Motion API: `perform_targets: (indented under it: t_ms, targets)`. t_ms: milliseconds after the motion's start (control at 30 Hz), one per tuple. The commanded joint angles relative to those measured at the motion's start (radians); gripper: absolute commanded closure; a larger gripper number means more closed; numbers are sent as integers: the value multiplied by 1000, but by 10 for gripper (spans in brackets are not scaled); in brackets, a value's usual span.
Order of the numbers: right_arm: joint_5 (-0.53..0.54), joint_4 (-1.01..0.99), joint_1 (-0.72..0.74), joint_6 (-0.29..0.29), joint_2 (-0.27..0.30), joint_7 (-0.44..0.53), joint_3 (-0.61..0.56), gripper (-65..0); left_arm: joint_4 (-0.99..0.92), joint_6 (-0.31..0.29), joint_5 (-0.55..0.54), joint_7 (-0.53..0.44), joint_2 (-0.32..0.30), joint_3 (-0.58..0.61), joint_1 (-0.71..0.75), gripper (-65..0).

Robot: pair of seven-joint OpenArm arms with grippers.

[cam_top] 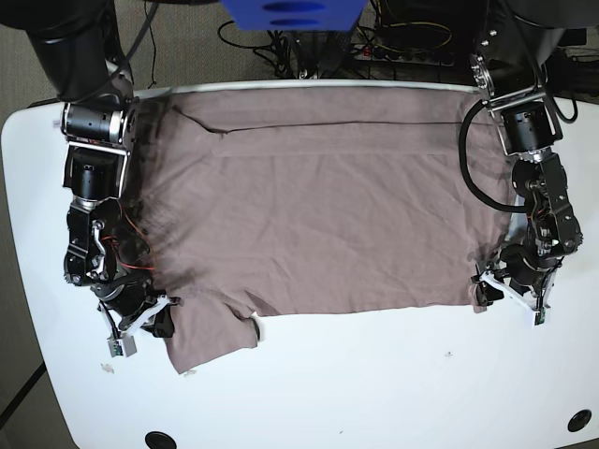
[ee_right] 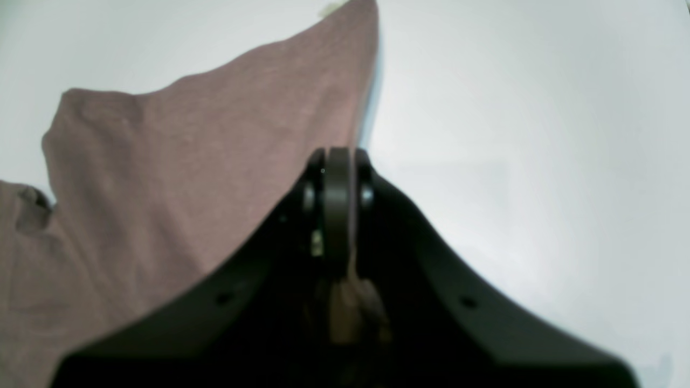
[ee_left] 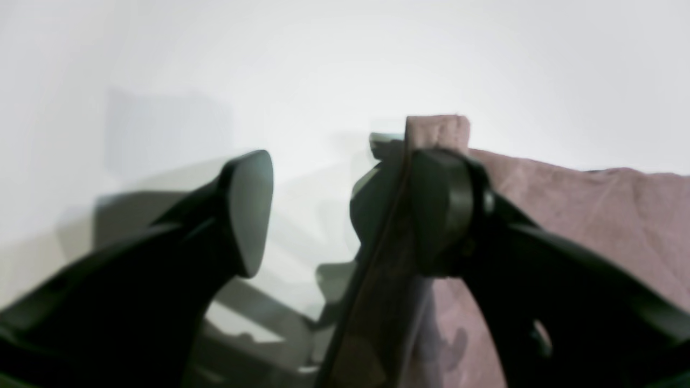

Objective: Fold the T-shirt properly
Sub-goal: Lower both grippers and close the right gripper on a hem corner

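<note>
The dusty mauve T-shirt [cam_top: 318, 215] lies spread flat on the white table [cam_top: 374, 393]. My right gripper [cam_top: 159, 323] is at the shirt's near-left corner. In the right wrist view its jaws [ee_right: 337, 161] are closed together on the shirt's edge [ee_right: 188, 161], with fabric showing between them. My left gripper [cam_top: 484, 292] is at the shirt's near-right corner. In the left wrist view it [ee_left: 345, 183] is open. One finger [ee_left: 248, 215] is over bare table, and the other finger [ee_left: 442, 210] is against the shirt's edge [ee_left: 593, 215].
The table's side edges are near the grippers. There are dark holes near the front corners [cam_top: 159, 438] [cam_top: 580, 419]. A small white scrap [cam_top: 106, 367] lies by the right gripper. Cables and a blue object [cam_top: 295, 11] sit behind the table.
</note>
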Motion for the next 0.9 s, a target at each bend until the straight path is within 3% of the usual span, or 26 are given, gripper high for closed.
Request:
perform_targets:
  t_ms: [0,867]
  targets:
    - [-13,8,15,5,8,-32,-1,-6,-5,-7,2,21,-7,0,-13,-383]
    - [-11,24,17,7,7,-23,0,-2,-31,-2,1,-14,3,-10,-27,-381]
